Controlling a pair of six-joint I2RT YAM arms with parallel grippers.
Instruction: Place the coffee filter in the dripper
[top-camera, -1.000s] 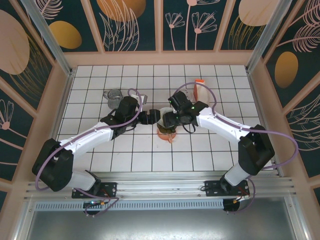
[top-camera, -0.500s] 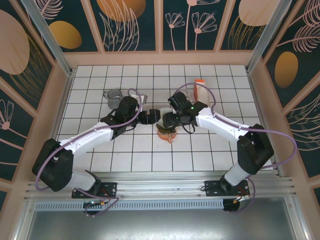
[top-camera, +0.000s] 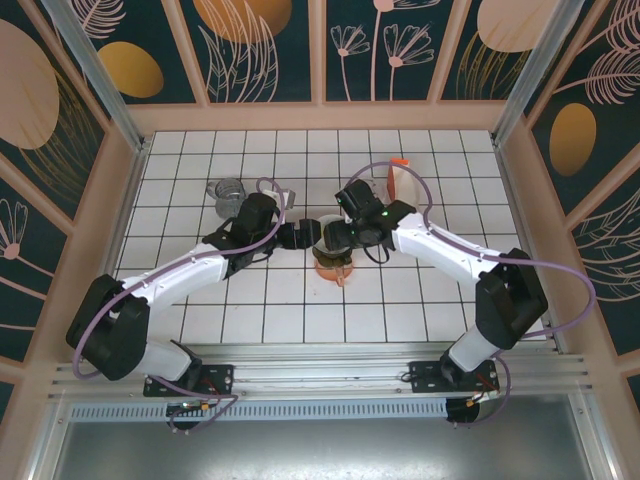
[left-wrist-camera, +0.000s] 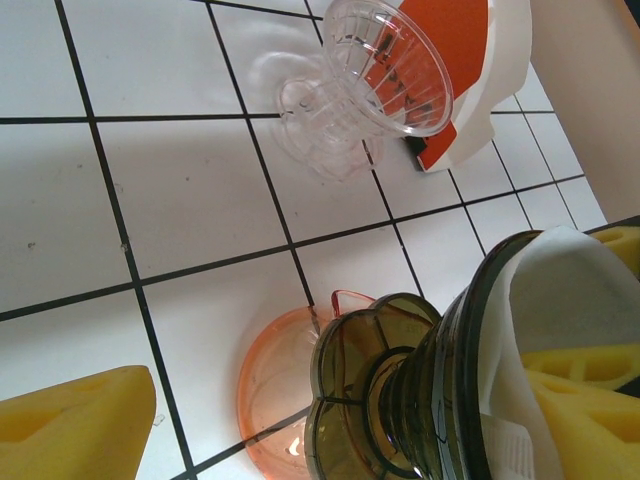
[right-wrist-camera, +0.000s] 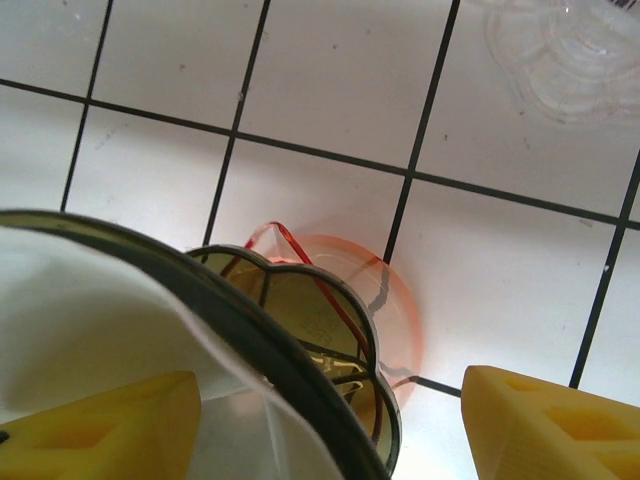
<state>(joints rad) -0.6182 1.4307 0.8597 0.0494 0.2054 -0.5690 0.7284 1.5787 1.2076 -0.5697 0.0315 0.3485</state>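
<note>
The smoky dark dripper stands on an orange mug between my two grippers at the table's middle, with the white coffee filter lying inside its cone. My left gripper is open: one yellow finger lies on the filter, and the other finger stands well clear of the base. My right gripper is open as well, with one finger on the filter and the other finger apart from the dripper.
The orange mug stands on the tiles under the dark dripper. A clear dripper stands behind it, beside an orange-and-white box. A glass vessel sits at the back left.
Almost nothing. The right gripper has shifted a touch, so a little more white filter shows from above. Both jaws keep the same width.
</note>
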